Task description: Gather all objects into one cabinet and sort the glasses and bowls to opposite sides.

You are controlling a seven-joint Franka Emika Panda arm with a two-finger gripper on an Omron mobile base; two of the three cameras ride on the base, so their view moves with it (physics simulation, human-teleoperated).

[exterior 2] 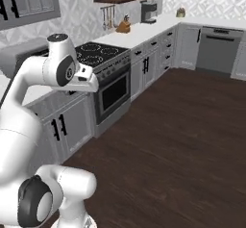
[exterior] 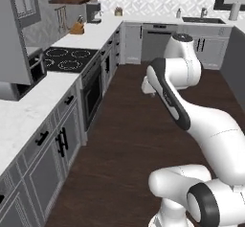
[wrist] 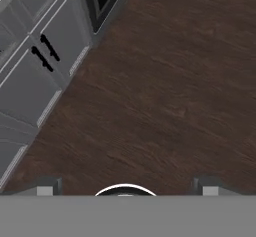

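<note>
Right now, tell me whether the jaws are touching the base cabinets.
Apart. In the hand view the gripper hangs open over bare wood floor, and the grey base cabinets lie off to the upper left with floor between.

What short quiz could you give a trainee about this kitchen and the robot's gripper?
1. True or false: the gripper holds a cup.
2. What does the hand view look down on, ahead of the finger tips?
A. dark wood floor
B. a white counter
C. a sink
3. Which appliance sits under the black cooktop?

Key:
1. False; the jaws stand open with nothing between them.
2. A.
3. The oven.
</note>
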